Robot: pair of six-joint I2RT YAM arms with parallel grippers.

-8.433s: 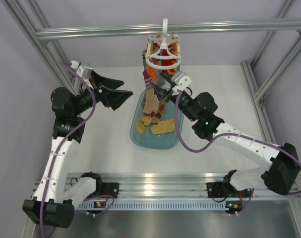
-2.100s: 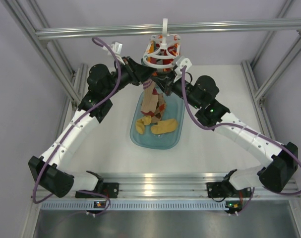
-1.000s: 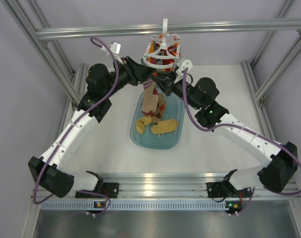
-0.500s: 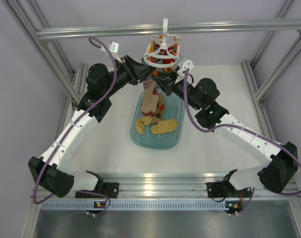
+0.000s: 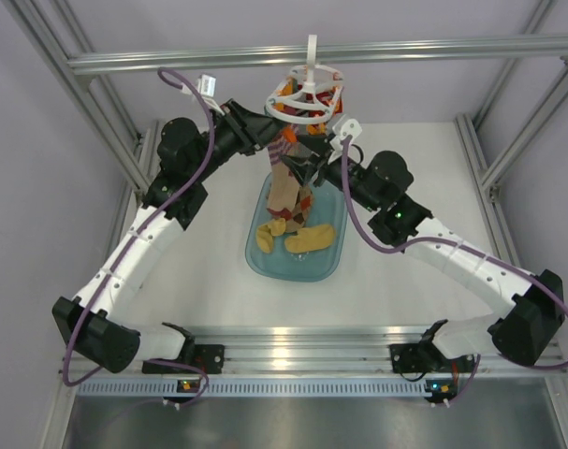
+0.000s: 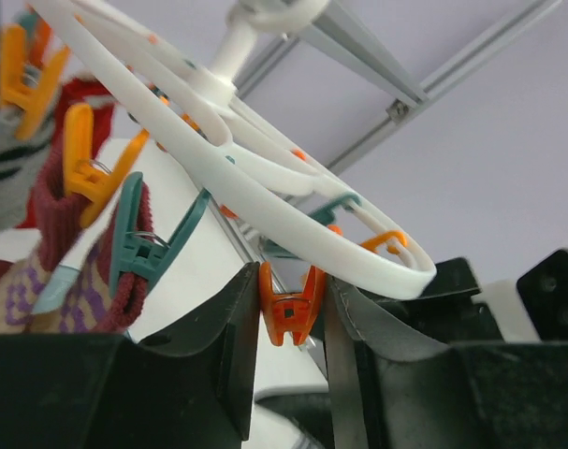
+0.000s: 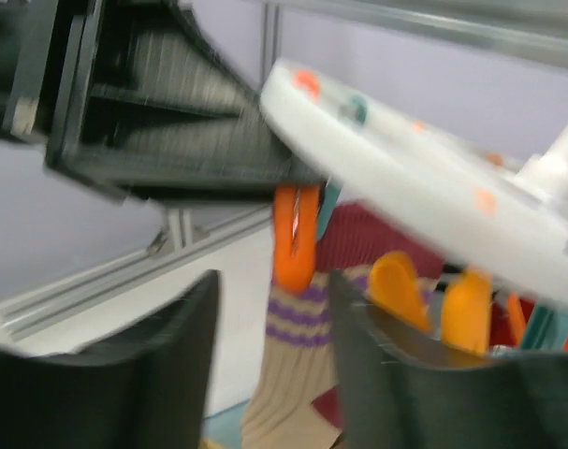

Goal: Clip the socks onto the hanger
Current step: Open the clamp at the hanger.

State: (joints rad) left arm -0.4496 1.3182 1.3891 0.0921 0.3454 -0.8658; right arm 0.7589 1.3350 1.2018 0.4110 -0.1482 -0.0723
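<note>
White desk [image 5: 190,309] and pale walls, with an aluminium bar [image 5: 171,62] running across the top. From that bar hangs the hanger [image 5: 307,92], its white rings tilted, and both arms reach up to it, one from each side.

Under the hanger several socks dangle in a bunch. Among them are a striped sock [image 7: 288,323] with purple bands, a tan sock [image 5: 284,192] and an argyle sock [image 5: 305,202]. Their lower ends reach down towards the blue tray [image 5: 265,267], which sits on the desk directly below. Two yellow socks [image 5: 310,239] lie loose in that tray.

At the hanger's outer ring, on its left side, is the left claw [image 6: 293,281]. Its fingers [image 6: 229,355] are drawn in to the width of an orange clip [image 6: 291,313] hanging from the ring, one finger against each side of it. How hard they squeeze cannot be told. Near it on the ring, a green clip [image 6: 148,248] grips a maroon cuff [image 6: 132,290].

Coming in under the ring from the other side, the right claw [image 7: 276,281] has its fingers spread wide and grips nothing. The orange clip and the striped sock show through the gap between them. This view is blurred.

As for writing, a small white tag [image 5: 207,82] sits by the left wrist, too small to read.
</note>
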